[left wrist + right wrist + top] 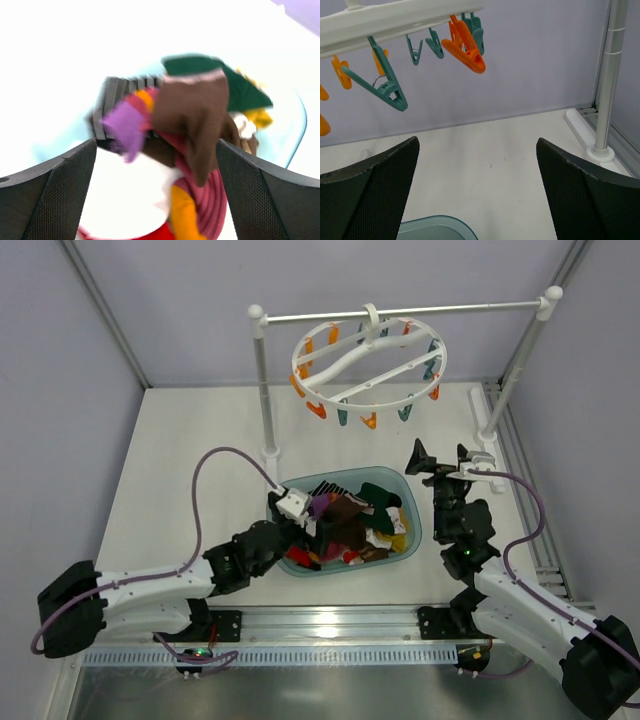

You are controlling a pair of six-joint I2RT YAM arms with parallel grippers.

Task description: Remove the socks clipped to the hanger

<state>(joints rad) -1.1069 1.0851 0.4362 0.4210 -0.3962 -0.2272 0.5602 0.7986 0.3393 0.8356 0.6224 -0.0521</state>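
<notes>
Two hands stand with fingers apart and grip nothing. The left hand (pixel 300 512) hangs over the left part of a teal bin (pixel 412 530) that sits midway along the desk (pixel 180 440), nearer its near edge than its far one. In its wrist view the two dark fingers (pixel 55 190) are spread to either side, with the socks (pixel 192 115) lying blurred below the gap and touching neither finger as far as can be told. The socks (pixel 345 525) are heaped in the bin: brown, green, purple, red, yellow and a black one with thin stripes can be made out. The hanger (pixel 297 358) is at the desk's far edge, hooked on the bar of a white rail stand (pixel 400 312) and tilted, its near rim lower. Its orange and teal clips (pixel 368 420) dangle around the rim, and none shows a sock in it. The right hand (pixel 441 462) is between the bin and the desk's right edge, well apart from the socks and pointing toward the far edge. Its wrist view looks between spread fingers (pixel 370 195) at bare desk (pixel 510 150), with the bin's rim (pixel 435 225) at the bottom, the hanger's white rim (pixel 395 20) and clips (pixel 465 47) above, and the stand's right post (pixel 607 90) at the right.
</notes>
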